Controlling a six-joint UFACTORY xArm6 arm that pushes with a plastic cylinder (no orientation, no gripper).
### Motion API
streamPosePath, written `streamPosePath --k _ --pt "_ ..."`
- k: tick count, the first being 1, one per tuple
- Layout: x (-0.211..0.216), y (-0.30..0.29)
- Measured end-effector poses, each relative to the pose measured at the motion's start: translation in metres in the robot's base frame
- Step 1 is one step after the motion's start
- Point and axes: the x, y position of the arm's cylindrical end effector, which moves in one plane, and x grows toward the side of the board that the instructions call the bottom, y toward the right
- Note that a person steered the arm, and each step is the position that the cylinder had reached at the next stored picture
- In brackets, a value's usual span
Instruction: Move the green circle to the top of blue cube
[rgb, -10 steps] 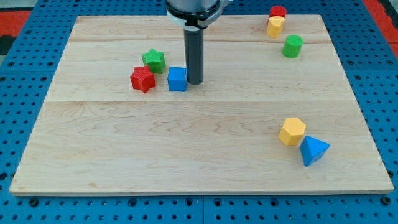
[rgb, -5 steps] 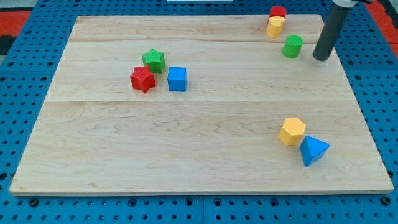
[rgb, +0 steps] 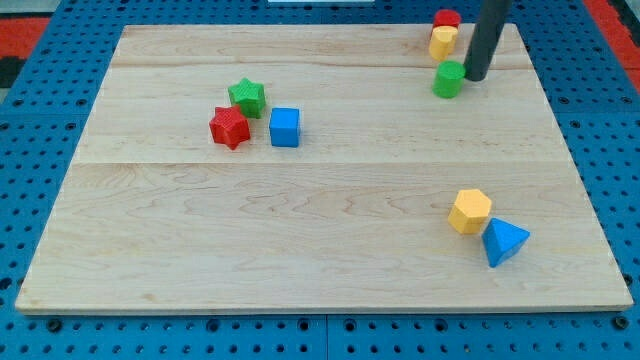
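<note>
The green circle, a short green cylinder, sits near the board's top right. My tip is right against its right side, touching it. The blue cube sits left of the board's centre, far to the left of the green circle. The dark rod rises from the tip out of the view's top.
A green star and a red star sit just left of the blue cube. A red block and a yellow block sit above the green circle. A yellow hexagon and a blue triangle sit at the lower right.
My tip went from beside the blue cube to the top right, then moved left against the green circle. The green circle has slid a little left and down.
</note>
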Motion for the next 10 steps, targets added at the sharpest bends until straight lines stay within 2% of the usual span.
streamPosePath --k 2,3,4,5,7,10 --pt "0.054 -0.064" --pt "0.04 -0.068" --pt "0.029 -0.029" --pt "0.017 -0.031" --pt "0.012 -0.073" --pt "0.015 -0.096"
